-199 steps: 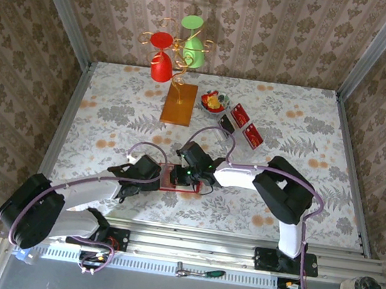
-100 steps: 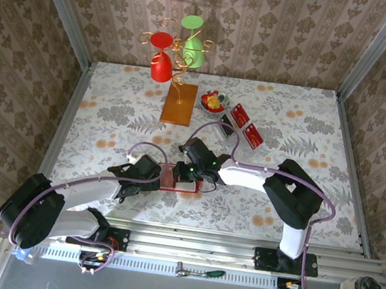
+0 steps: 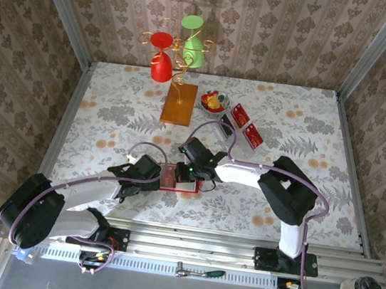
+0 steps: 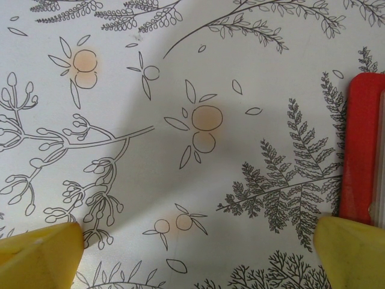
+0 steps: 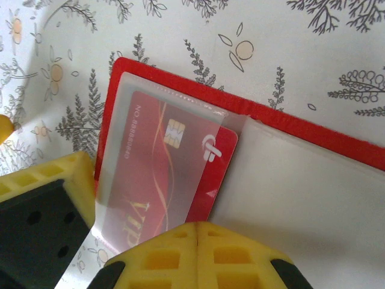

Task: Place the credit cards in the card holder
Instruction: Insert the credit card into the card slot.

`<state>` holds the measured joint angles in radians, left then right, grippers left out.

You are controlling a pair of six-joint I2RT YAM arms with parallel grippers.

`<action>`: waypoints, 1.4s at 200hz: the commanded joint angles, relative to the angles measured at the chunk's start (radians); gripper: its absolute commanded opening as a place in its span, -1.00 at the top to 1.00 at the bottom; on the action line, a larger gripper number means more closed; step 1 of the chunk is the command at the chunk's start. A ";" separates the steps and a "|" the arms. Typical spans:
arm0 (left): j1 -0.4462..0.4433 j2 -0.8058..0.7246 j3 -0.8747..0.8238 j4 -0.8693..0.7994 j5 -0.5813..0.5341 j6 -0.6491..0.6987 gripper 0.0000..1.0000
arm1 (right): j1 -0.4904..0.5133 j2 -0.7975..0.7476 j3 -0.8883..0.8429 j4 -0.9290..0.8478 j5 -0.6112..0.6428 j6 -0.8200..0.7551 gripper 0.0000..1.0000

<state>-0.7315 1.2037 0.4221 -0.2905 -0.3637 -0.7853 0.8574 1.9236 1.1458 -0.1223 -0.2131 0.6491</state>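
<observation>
The card holder (image 5: 180,81) lies open on the table, with a red rim and a pale inside. A red credit card (image 5: 162,162) with gold "VIP" lettering sits mostly under the holder's clear sleeve. My right gripper (image 5: 198,232) is shut, and its yellow tips touch the card's near edge. The card lies flat and is not between the fingers. My left gripper (image 4: 198,253) stands wide open over the tablecloth, its right fingertip (image 4: 352,247) against the holder's red edge (image 4: 361,150). From above, both grippers flank the holder (image 3: 170,177). Three more credit cards (image 3: 239,114) (image 3: 253,136) lie at the back.
A gold stand on a wooden base (image 3: 178,104) holds a red and a green glass at the back. A small bowl (image 3: 214,102) sits beside it. Open tablecloth lies to the left and far right.
The right gripper has shifted slightly to the right over the holder and its elbow has swung a little. The left arm has stayed still.
</observation>
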 commanded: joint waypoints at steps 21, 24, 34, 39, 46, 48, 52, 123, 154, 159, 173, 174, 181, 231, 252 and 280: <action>0.002 0.043 0.003 0.063 0.044 0.020 -1.00 | 0.001 0.059 0.060 -0.031 -0.014 -0.022 1.00; 0.002 0.043 0.003 0.064 0.044 0.019 -1.00 | 0.003 0.061 0.061 -0.031 -0.015 -0.022 1.00; 0.001 0.046 0.004 0.066 0.044 0.019 -1.00 | 0.005 0.067 0.067 -0.034 -0.019 -0.021 1.00; 0.001 0.048 0.004 0.069 0.046 0.020 -1.00 | 0.007 0.070 0.070 -0.034 -0.020 -0.021 1.00; 0.001 0.051 0.004 0.071 0.046 0.018 -1.00 | 0.009 0.075 0.074 -0.033 -0.023 -0.019 1.00; 0.001 0.051 0.004 0.072 0.046 0.018 -1.00 | 0.009 0.075 0.074 -0.034 -0.024 -0.019 1.00; 0.001 0.052 0.004 0.072 0.046 0.019 -1.00 | 0.011 0.078 0.077 -0.034 -0.027 -0.017 1.00; -0.004 0.050 0.010 0.063 0.043 0.021 -1.00 | 0.008 0.034 0.063 -0.012 -0.052 0.011 1.00; 0.003 -0.008 0.006 0.028 0.027 0.020 -1.00 | -0.009 -0.053 0.019 -0.014 -0.022 0.016 0.98; 0.007 -0.022 0.002 0.021 0.024 0.020 -1.00 | -0.010 -0.064 0.011 -0.015 -0.019 0.015 0.98; 0.021 -0.061 -0.008 0.002 0.017 0.018 -1.00 | -0.011 -0.088 -0.007 -0.020 -0.011 0.013 0.98; 0.022 -0.064 -0.009 0.001 0.017 0.017 -1.00 | -0.012 -0.089 -0.009 -0.020 -0.011 0.013 0.98; 0.029 -0.084 -0.013 -0.007 0.017 0.017 -1.00 | -0.011 -0.095 -0.017 -0.019 -0.009 0.012 0.98; 0.061 -0.137 -0.024 -0.052 0.015 0.024 -1.00 | -0.003 -0.078 -0.052 0.011 -0.034 0.032 0.98; 0.061 -0.124 -0.026 -0.045 0.023 0.025 -1.00 | 0.008 -0.063 -0.049 0.015 -0.035 0.038 0.98; 0.061 -0.100 -0.020 -0.031 0.035 0.028 -1.00 | 0.020 -0.045 -0.043 0.020 -0.035 0.043 0.98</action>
<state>-0.6769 1.0855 0.4080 -0.3103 -0.3435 -0.7811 0.8627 1.8492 1.1038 -0.1112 -0.2398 0.6777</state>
